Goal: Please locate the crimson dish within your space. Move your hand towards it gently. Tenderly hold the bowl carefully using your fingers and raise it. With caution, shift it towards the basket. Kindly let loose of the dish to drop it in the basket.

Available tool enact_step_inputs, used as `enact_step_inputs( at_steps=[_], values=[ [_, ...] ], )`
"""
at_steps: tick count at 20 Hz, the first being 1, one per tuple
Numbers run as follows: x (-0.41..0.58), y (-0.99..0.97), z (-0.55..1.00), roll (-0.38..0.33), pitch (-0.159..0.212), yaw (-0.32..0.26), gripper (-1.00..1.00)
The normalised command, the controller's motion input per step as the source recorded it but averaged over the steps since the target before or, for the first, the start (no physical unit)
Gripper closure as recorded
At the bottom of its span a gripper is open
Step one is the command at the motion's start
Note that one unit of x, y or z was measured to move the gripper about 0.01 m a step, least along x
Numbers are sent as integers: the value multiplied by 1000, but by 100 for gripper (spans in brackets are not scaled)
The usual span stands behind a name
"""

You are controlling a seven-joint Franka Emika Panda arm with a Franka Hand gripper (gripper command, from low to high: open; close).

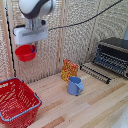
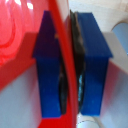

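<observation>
The crimson dish (image 1: 25, 52), a small red bowl, hangs tilted high in the air at the exterior view's left. My hand (image 1: 31, 34) is right above it, with the gripper (image 1: 32, 48) shut on the bowl's rim. In the wrist view the red rim (image 2: 67, 75) runs between the two dark-blue fingers (image 2: 95, 60), which clamp it from both sides. The basket (image 1: 16, 102), large and red with a blue-grey rim, sits on the wooden table below the held bowl, at the lower left.
A blue mug (image 1: 75, 86) stands mid-table. An orange-yellow packet (image 1: 69, 70) stands just in front of the slatted back wall. A dark toaster oven (image 1: 112, 55) with a pulled-out rack (image 1: 95, 73) occupies the right.
</observation>
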Motion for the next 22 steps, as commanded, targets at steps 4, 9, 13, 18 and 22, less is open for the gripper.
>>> enact_step_inputs(
  at_steps=[4, 9, 13, 18, 22],
  values=[
    [-98, 959, 126, -21, 1, 0, 100],
    [-237, 805, -253, -59, -21, 0, 100],
    [-246, 268, -480, -71, -56, 0, 100],
    [-86, 51, -614, -93, -4, 4, 100],
    [0, 35, -454, -9, 6, 11, 100]
  ],
)
